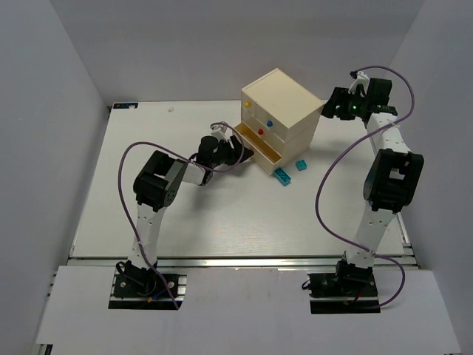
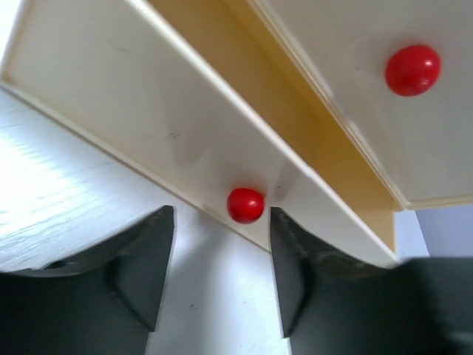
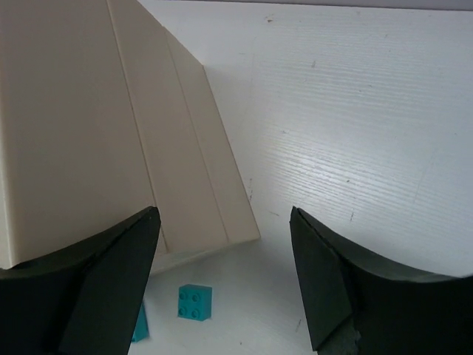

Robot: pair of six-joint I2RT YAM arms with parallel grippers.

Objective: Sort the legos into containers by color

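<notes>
The chest [image 1: 284, 100] is plain cream; the inside of its open drawer [image 2: 325, 148] is a deeper honey tone. On its front sit a yellow knob [image 1: 246, 104], a blue knob [image 1: 270, 123], a glossy red knob [image 2: 412, 70] and a second red knob [image 2: 245, 205]. Both bricks [image 1: 282, 177] [image 1: 301, 165] are teal. The counter [image 1: 222, 214] is white with fine streaks. The left fingers [image 2: 140, 266] and right fingers [image 3: 111, 288] are black, and the cables [image 1: 325, 185] purple.

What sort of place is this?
Most likely a robotics lab test bench: a left arm and right arm bolted to a white table, plain walls around it, and a small wooden chest with teal toy bricks set out.
</notes>
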